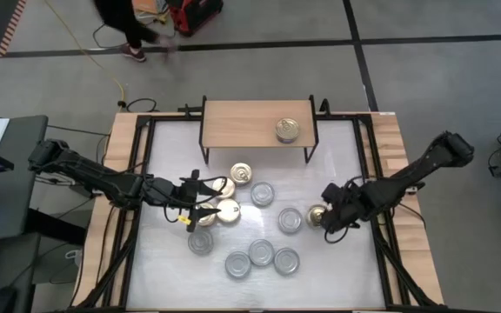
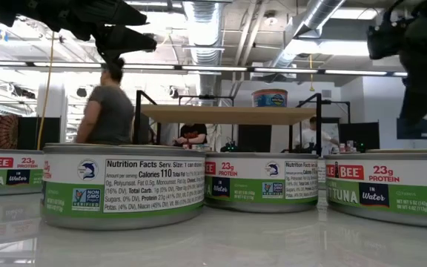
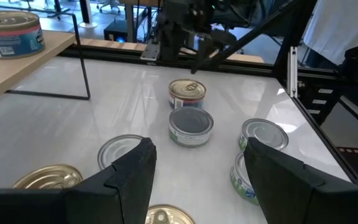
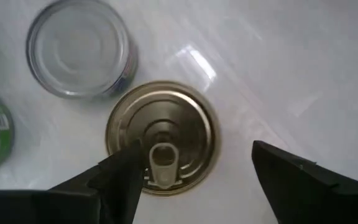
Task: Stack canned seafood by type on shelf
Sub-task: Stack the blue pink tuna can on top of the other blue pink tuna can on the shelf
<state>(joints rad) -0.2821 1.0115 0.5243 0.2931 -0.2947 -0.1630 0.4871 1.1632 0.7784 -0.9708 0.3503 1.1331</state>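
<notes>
The shelf [image 1: 250, 124] stands at the table's far side with one tin [image 1: 287, 130] on its board; it also shows in the low view [image 2: 232, 113]. Gold-lidded tins [image 1: 227, 211] [image 1: 242, 174] and several silver-lidded tins [image 1: 262, 193] stand on the white tabletop. My left gripper [image 1: 203, 202] is partly open and raised, its fingers [image 3: 135, 171] above a gold tin [image 3: 163, 216], not touching it. My right gripper [image 1: 327, 222] is open, pointing down over another gold tin [image 4: 161, 137], which also shows in the high view [image 1: 317, 215]; I cannot tell whether it touches the tin.
Silver tins cluster near the table's front centre [image 1: 261, 254]. Labelled tuna tins [image 2: 124, 185] fill the low view's foreground. The shelf's black legs [image 3: 82, 59] stand on the far side. A person [image 1: 124, 26] walks beyond the table's far edge.
</notes>
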